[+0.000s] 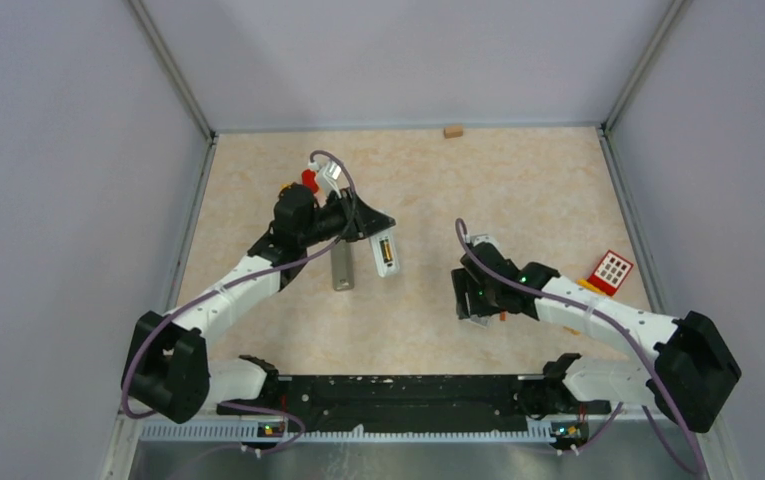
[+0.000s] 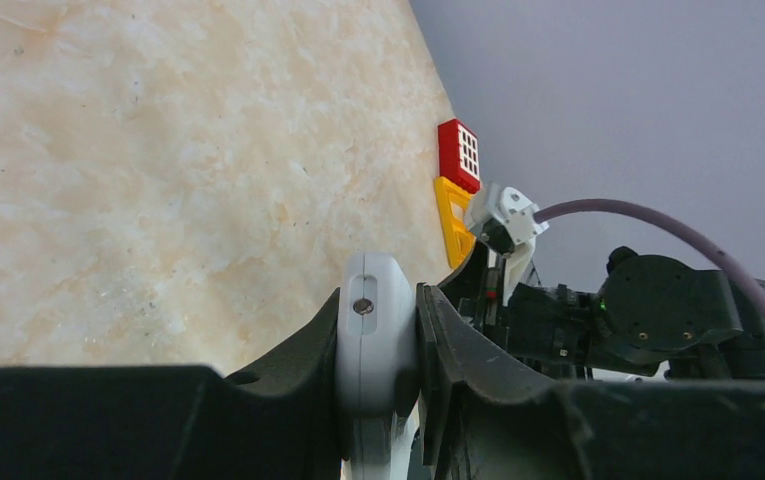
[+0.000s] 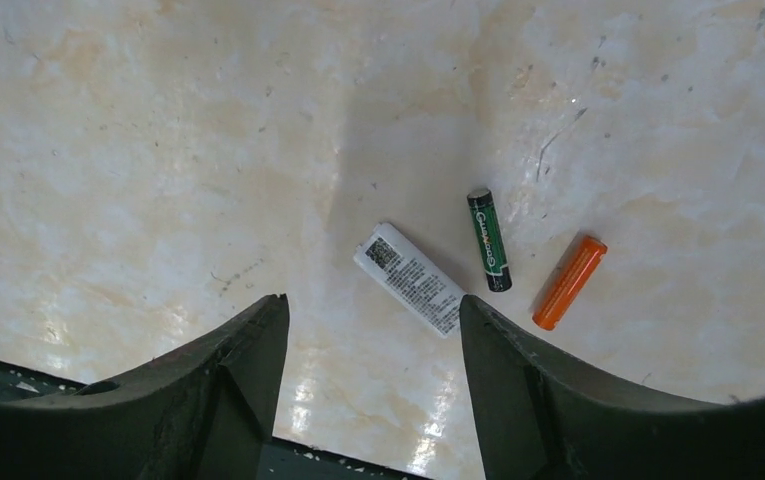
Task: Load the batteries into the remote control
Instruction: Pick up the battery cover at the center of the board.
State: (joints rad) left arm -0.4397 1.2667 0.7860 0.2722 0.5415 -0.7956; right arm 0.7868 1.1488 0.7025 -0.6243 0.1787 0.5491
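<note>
My left gripper (image 1: 376, 232) is shut on one end of a white remote (image 1: 387, 256). It holds the remote well above the table, and in the top view the open back faces up. In the left wrist view the remote (image 2: 376, 340) is clamped edge-on between both fingers. My right gripper (image 3: 373, 310) is open and empty, low over the table (image 1: 470, 300). Just beyond its fingertips lie a green-black battery (image 3: 488, 240) and an orange battery (image 3: 569, 283), side by side and apart. Next to them is a small white printed piece (image 3: 410, 279). Another battery is in the remote's open back.
A grey remote-like bar (image 1: 342, 268) lies left of the held remote. A red-yellow toy block (image 1: 610, 272) sits by the right wall and also shows in the left wrist view (image 2: 458, 153). A small tan block (image 1: 452, 130) lies at the back edge.
</note>
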